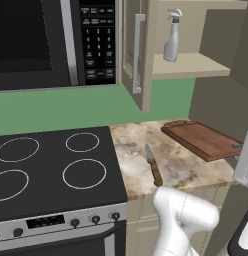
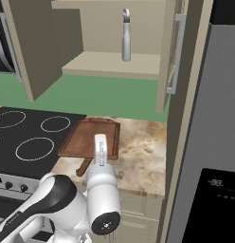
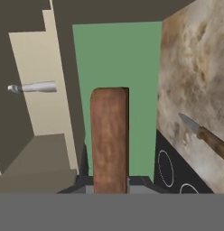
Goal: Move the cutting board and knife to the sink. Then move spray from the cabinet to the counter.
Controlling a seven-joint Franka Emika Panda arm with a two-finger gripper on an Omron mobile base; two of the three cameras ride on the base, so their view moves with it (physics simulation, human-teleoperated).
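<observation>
A kitchen; stovetop point(image 1: 51, 167), microwave point(image 1: 56, 42), wall cabinet point(image 1: 193, 65), marbled counter point(image 1: 191, 167).

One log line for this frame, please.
end effector: shut on cutting board, at its edge | knife: flat on counter, untouched | spray: upright on cabinet shelf, door open

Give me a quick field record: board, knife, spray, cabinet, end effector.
cutting board: lifted and tilted over the counter, held at its right end
knife: flat on counter, beside stovetop, blade toward wall
spray: upright on cabinet shelf
cabinet: door open
end effector: shut on the board's edge
</observation>
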